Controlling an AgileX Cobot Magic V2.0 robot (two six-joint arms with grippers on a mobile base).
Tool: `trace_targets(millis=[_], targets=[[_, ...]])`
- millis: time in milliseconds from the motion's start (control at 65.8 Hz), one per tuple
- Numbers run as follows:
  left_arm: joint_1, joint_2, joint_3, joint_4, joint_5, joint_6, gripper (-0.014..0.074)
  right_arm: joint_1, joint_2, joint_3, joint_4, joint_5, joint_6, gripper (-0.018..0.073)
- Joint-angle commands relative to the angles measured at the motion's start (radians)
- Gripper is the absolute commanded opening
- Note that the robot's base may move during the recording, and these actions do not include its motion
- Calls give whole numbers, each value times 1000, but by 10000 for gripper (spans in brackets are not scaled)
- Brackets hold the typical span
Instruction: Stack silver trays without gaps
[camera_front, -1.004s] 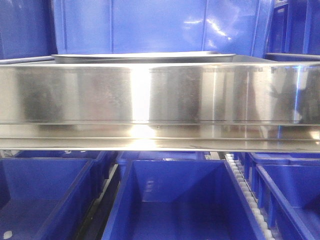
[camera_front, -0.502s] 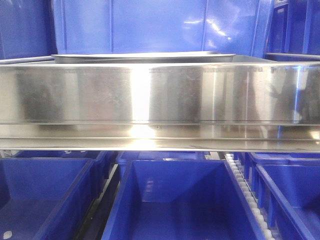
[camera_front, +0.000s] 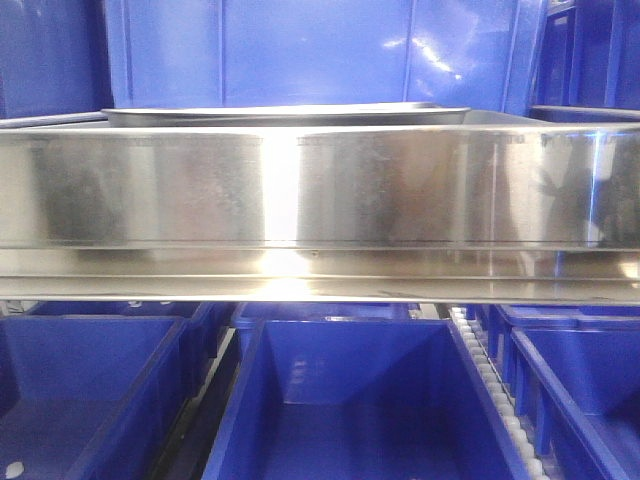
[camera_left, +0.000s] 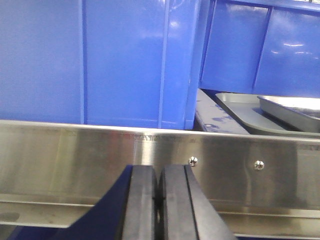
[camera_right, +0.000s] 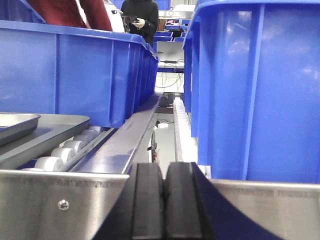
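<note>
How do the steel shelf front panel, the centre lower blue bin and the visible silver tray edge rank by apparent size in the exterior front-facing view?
1. Steel shelf front panel: spans the whole frame width.
2. Centre lower blue bin: cropped at the bottom and near the camera, so its true size is unsure.
3. Silver tray: only a thin rim strip shows above the panel.

Blue plastic bins (camera_front: 350, 400) under brushed-steel shelf panel (camera_front: 320, 190), roller track (camera_right: 65, 150), bright glare

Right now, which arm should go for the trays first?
Probably either. Left gripper sees the trays to its right; right gripper sees them to its left. Both are shut, behind the shelf panel.
</note>
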Motion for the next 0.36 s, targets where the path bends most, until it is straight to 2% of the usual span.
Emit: trace_targets(millis=[0,350], targets=[[3,-6,-2,-3,-12,4,-10,-3,-4,0,-7,-25,3,-79],[3,-6,-2,-3,-12,4,-10,-3,-4,0,-7,-25,3,-79]])
